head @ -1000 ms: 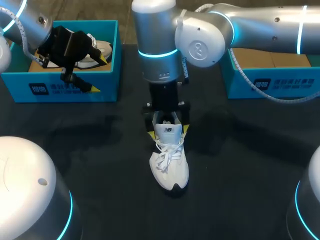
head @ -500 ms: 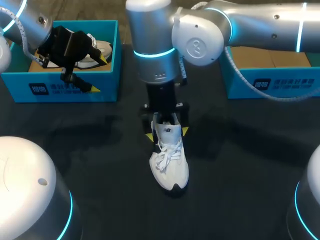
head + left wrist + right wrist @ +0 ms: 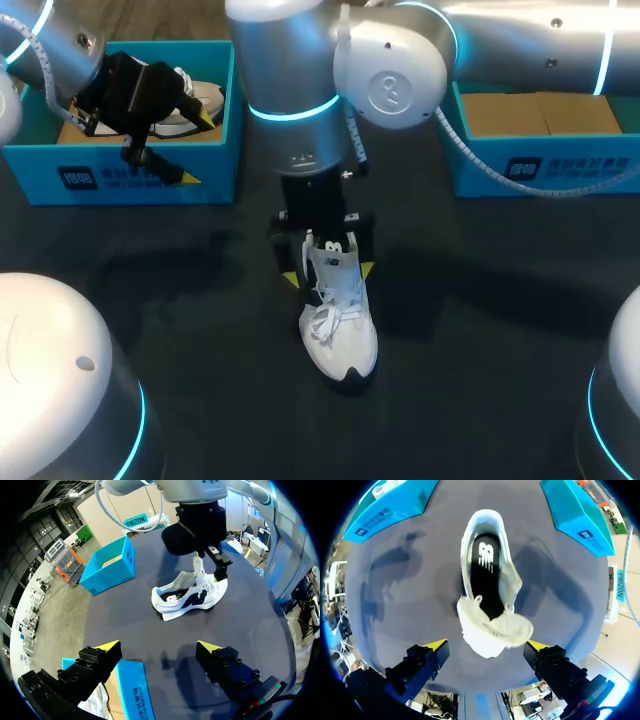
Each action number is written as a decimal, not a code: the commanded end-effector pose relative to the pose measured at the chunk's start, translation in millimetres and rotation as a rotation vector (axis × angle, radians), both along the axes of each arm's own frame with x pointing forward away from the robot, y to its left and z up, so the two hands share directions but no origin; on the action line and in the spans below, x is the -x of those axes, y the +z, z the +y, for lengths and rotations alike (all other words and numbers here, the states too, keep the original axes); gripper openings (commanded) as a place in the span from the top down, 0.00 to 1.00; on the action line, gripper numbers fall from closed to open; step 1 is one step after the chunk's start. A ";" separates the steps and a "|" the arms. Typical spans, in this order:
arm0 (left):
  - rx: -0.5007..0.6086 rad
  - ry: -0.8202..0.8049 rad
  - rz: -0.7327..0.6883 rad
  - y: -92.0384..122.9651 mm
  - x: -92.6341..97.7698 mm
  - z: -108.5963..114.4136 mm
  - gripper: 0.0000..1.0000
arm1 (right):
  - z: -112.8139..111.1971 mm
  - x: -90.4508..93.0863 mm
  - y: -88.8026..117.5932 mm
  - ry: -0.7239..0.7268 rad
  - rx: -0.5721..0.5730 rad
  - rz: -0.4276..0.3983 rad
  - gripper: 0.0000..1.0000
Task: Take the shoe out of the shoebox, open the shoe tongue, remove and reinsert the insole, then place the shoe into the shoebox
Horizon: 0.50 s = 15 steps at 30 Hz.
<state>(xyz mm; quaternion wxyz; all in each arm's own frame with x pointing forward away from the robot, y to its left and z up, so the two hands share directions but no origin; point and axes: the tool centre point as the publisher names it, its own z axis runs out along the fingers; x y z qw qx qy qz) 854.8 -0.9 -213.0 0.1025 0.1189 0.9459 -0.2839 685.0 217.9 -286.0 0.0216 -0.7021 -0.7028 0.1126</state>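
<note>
- The white shoe [image 3: 338, 325] sits upright in the middle of the dark table [image 3: 480, 330], toe pointing at the near edge, outside both boxes.
- The right end effector [image 3: 328, 272] hangs over the tongue with its fingers spread wide either side of it, not clamped on it.
- The black insole [image 3: 485, 575] lies inside the shoe.
- The left end effector [image 3: 195, 148] is over the far-left blue shoebox [image 3: 215, 160], fingers apart too. A second shoe [image 3: 205, 100] lies in that box.

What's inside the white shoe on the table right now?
A black insole with a white logo lies inside the shoe. Its front end is covered by the tongue, so the toe area cannot be seen.
</note>
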 end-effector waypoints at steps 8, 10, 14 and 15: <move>-0.004 0.000 0.000 0.9 0.8 0.2 0.00 | 1.4 24.1 -2.0 -0.043 -0.010 -0.015 0.45; -0.004 0.000 0.000 0.9 0.8 0.2 0.00 | 0.6 23.5 -2.5 -0.045 -0.009 -0.017 0.52; -0.004 0.000 0.000 0.9 0.8 0.2 0.00 | -2.9 18.6 -3.8 -0.047 -0.007 -0.025 0.53; -0.004 0.000 0.000 0.9 0.8 0.2 0.00 | -3.9 17.4 -3.8 -0.046 -0.006 -0.028 0.54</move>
